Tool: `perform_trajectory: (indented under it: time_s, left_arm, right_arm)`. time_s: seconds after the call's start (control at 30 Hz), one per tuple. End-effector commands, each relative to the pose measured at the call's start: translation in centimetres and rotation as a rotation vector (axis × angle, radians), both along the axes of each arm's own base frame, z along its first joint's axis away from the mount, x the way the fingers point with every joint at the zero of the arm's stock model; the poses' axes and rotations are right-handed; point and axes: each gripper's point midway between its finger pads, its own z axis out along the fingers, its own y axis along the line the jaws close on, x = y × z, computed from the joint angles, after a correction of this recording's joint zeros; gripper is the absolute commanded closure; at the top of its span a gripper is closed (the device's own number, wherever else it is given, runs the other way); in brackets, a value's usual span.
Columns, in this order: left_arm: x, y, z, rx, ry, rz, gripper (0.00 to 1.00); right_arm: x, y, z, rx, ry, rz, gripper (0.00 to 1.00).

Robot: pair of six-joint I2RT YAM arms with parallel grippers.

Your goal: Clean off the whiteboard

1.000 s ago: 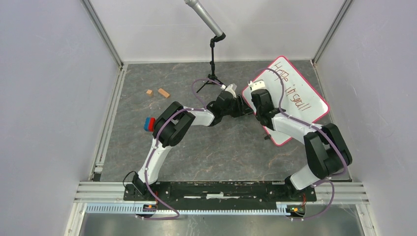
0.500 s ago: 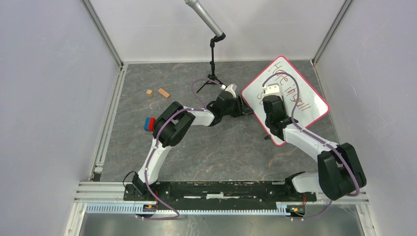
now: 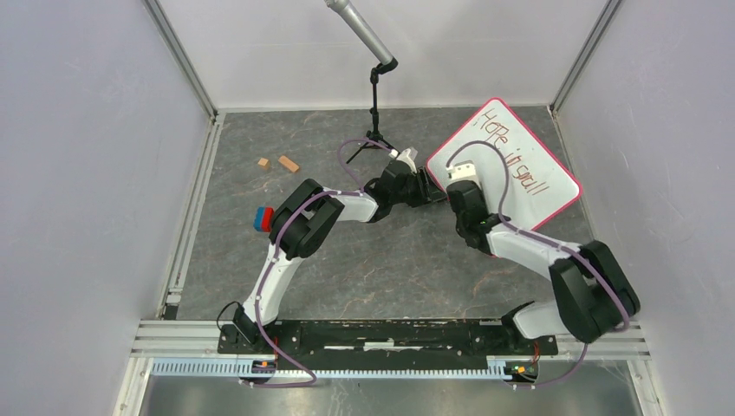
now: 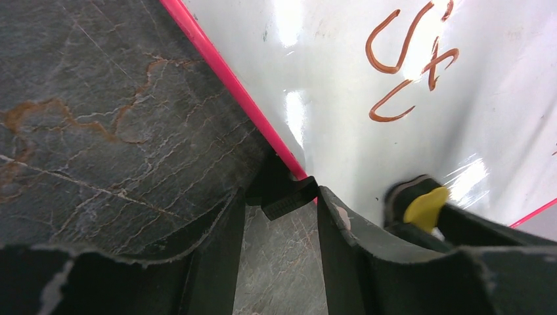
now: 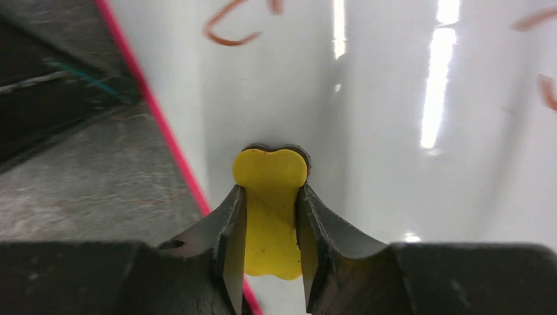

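Note:
The whiteboard [image 3: 529,147] lies at the back right, white with a pink-red rim and brown-red writing [image 3: 520,165]. My right gripper [image 3: 458,173] is over its left part, shut on a yellow bone-shaped eraser [image 5: 270,210] that is pressed on the board [image 5: 394,131] close to the pink rim. My left gripper [image 3: 431,191] is at the board's left edge; in the left wrist view its jaws [image 4: 281,200] close on a small black foot [image 4: 289,195] under the rim. The eraser [image 4: 425,207] and writing strokes [image 4: 401,59] also show there.
A microphone stand [image 3: 377,95] rises at the back centre, just left of the board. Two small wooden blocks [image 3: 279,162] lie at the back left. A red and blue block [image 3: 263,217] sits beside the left arm. Walls close in on both sides.
My right gripper swept right across the board with the eraser, then back left towards the board's left edge. The left gripper and the board have stayed put.

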Motion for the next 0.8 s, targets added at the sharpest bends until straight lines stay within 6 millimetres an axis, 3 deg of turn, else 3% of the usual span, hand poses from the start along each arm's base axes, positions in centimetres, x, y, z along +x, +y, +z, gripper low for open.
perform_trajectory:
  time_s: [0.0,0.13,0.3,0.47,0.57,0.67,0.77]
  left_arm:
    - [-0.9,1.1,-4.0,0.065,0.093,0.021,0.49]
    - [-0.8,1.1,-4.1,0.055,0.099,0.025,0.49]
    - [-0.9,1.2,-4.1,0.057,0.097,0.022,0.49]
    - [-0.8,1.3,-4.3,0.062,0.101,0.026,0.49]
    - [-0.8,1.3,-4.4,0.062,0.105,0.029,0.49]
    - [-0.8,1.3,-4.9,0.064,0.119,0.03,0.49]
    - [-0.8,1.3,-5.1,0.063,0.127,0.037,0.49]
  right_arm:
    - [-3.1,-7.2,1.7,-0.113,-0.026,-0.236,0.87]
    - [-5.0,-9.5,2.4,-0.137,-0.061,-0.296,0.86]
    - [-3.6,-6.5,0.3,-0.069,-0.015,-0.158,0.86]
    - [0.8,-1.5,0.6,-0.029,-0.027,-0.048,0.86]
    - [3.5,0.4,1.4,0.01,-0.054,-0.024,0.86]
    - [5.9,0.8,2.2,-0.025,-0.06,-0.017,0.87]
    - [7.8,-0.3,3.0,-0.044,-0.064,-0.05,0.87]
